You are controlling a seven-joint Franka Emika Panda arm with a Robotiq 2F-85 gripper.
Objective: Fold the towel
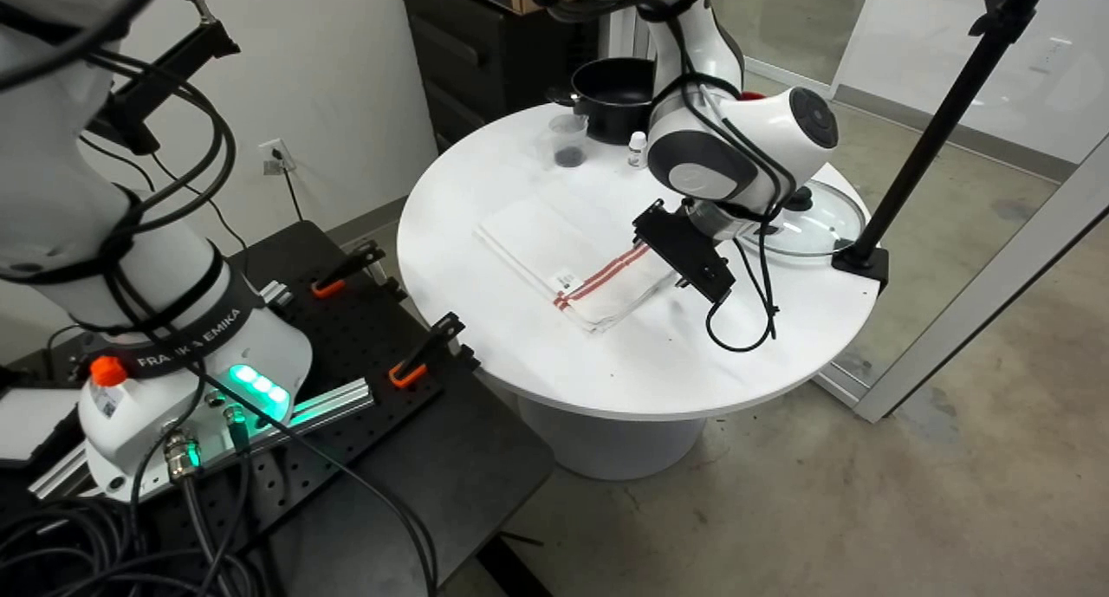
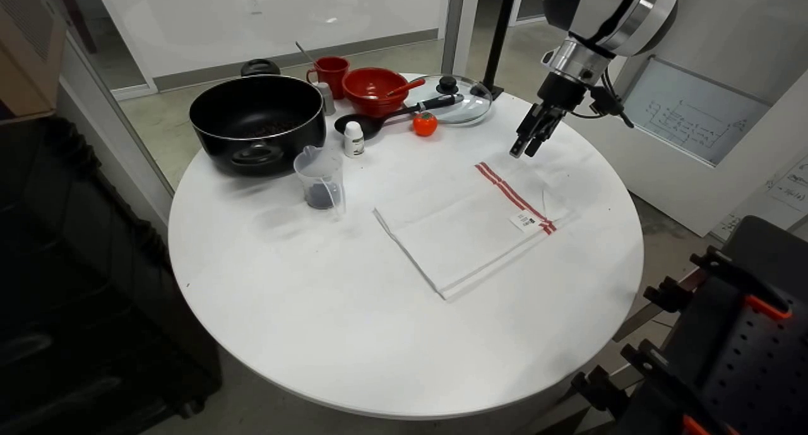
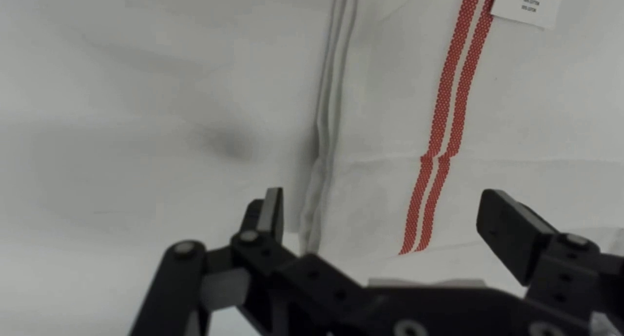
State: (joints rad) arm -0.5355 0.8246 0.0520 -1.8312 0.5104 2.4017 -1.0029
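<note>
The towel (image 2: 461,233) is a white cloth with a double red stripe and a small label. It lies flat and folded in layers on the white round table, as an exterior view (image 1: 541,242) also shows. My gripper (image 2: 523,149) is above the table by the towel's striped end, apart from the cloth. In the wrist view my gripper (image 3: 380,199) is open and empty. One finger is beyond the towel's layered edge (image 3: 331,107); the other is over the cloth. In an exterior view the arm and black wrist mount (image 1: 684,252) hide most of the fingers and part of the towel.
A black pot (image 2: 259,122), a clear measuring cup (image 2: 320,179) and a white bottle (image 2: 354,139) stand on the table (image 2: 379,359). A red bowl (image 2: 374,88), red mug (image 2: 333,75), ladle (image 2: 369,125), tomato (image 2: 425,124) and glass lid (image 2: 461,110) are farther back. A black pole (image 1: 944,138) is clamped to the edge.
</note>
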